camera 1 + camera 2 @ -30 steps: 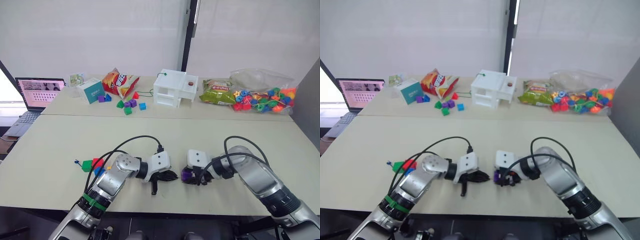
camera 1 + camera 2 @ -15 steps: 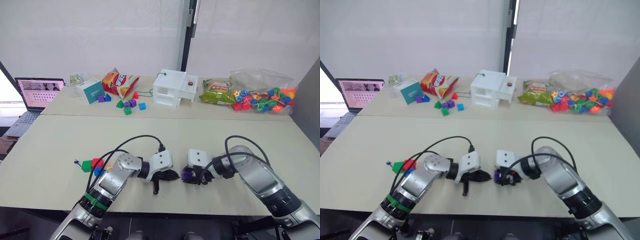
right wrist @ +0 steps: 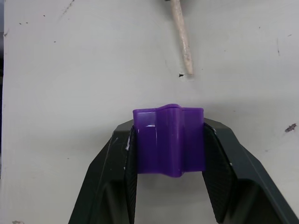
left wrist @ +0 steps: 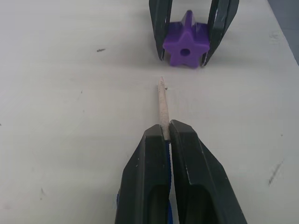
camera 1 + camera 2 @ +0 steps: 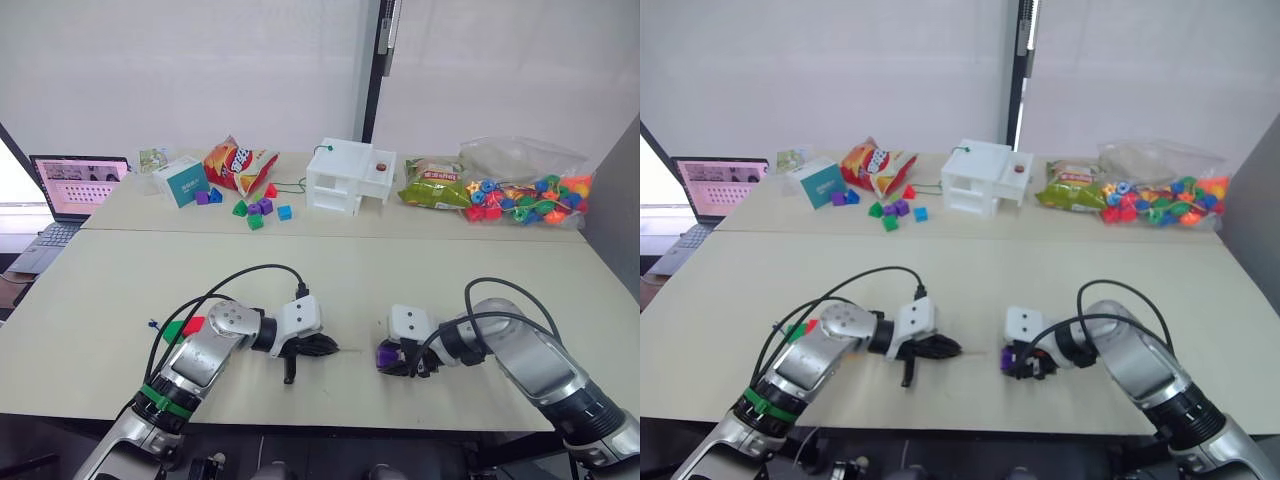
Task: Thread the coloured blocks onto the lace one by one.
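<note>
My left gripper (image 4: 167, 133) is shut on the lace just behind its pale stiff tip (image 4: 162, 100), which points at the purple block (image 4: 186, 46) with a short gap between them. That block is star-shaped with a hole through its middle, and my right gripper (image 3: 169, 126) is shut on it, low over the table. In the head views my left gripper (image 5: 325, 349) and my right gripper (image 5: 388, 357) face each other near the front edge. A green block (image 5: 173, 331) and a red block (image 5: 194, 324) lie by my left forearm, beside the lace's knotted end (image 5: 153, 324).
On the far table stand a laptop (image 5: 78, 185), a teal box (image 5: 182, 180), a snack bag (image 5: 238, 165), loose small blocks (image 5: 255, 210), a white box (image 5: 350, 175), a green bag (image 5: 432, 190) and a bag of beads (image 5: 525, 195).
The two grippers have drawn apart: the left with the lace tip went left, the right with the purple block went right. The gap between tip and block is wider.
</note>
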Available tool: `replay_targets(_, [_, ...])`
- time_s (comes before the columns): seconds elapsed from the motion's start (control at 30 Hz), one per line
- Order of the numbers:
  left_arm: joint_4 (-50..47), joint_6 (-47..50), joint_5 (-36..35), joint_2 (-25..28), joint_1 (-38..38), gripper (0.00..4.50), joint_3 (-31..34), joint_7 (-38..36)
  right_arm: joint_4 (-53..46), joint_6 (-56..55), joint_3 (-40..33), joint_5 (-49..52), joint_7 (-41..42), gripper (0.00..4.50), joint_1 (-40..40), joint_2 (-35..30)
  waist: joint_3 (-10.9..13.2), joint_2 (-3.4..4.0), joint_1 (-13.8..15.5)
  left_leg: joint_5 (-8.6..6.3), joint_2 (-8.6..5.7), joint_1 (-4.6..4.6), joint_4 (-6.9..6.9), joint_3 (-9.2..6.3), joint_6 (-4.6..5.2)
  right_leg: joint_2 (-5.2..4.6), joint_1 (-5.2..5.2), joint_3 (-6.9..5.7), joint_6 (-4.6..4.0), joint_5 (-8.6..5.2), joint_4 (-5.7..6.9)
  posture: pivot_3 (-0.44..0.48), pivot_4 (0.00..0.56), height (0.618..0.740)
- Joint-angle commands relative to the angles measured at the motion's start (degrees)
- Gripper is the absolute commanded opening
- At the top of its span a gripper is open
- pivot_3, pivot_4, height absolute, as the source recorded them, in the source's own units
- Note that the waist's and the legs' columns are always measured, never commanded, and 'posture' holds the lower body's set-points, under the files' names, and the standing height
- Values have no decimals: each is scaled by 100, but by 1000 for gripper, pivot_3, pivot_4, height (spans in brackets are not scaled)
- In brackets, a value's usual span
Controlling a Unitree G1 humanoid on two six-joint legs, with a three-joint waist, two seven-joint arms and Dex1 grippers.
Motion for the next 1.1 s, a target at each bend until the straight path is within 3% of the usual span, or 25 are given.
replay_targets(0.03, [-88, -258, 71, 36, 18, 51, -48, -5, -146, 56, 6, 46, -48, 1371, 11, 0, 0, 0, 3, 0, 0, 0, 0, 0, 0, 0, 0, 0, 0, 0, 0, 0, 150, 740])
replay_targets(0.1, [17, -285, 114, -20, 31, 51, -33, 119, -163, 76, 26, 39, -61, 1371, 0, 18, 0, 0, 5, 0, 0, 0, 0, -1, 0, -1, 1, -1, 0, 0, 0, 0, 150, 740])
replay_targets(0.3, [53, -467, 138, -53, 100, 1986, -30, 213, -238, 147, 50, 68, -117, 1371, 3, 28, 0, 0, -2, 0, 1, 0, 0, 0, 0, 1, -1, 0, 0, 0, 1, 0, 150, 740])
replay_targets(0.57, [146, -839, 425, -52, 338, 1986, -193, 322, -274, 223, 41, 82, -162, 1371, -19, 38, 0, 0, 0, 0, 1, 1, 0, 0, 0, 0, 0, 1, 0, 0, 0, 0, 150, 740])
replay_targets(0.77, [193, -904, 519, -175, 419, 150, -216, 527, -268, 268, 41, 79, -181, 1371, -77, 59, 0, 0, 6, 0, 0, 7, 0, -1, 0, -4, 8, 0, 0, 0, 0, 0, 150, 740])
replay_targets(0.8, [213, -907, 562, -200, 414, 56, -219, 596, -265, 276, 41, 79, -179, 1371, -94, 66, 0, 0, 4, 0, 1, 8, 0, 0, 0, -4, 8, 0, 0, 0, 0, 0, 150, 740])
replay_targets(1.1, [-146, -527, 204, -280, 263, 56, -12, 491, -272, 297, 78, 70, -170, 1371, -152, 124, 0, 0, 13, 0, -3, 7, 1, 0, 0, -7, 9, 0, 0, 0, 1, 0, 150, 740])
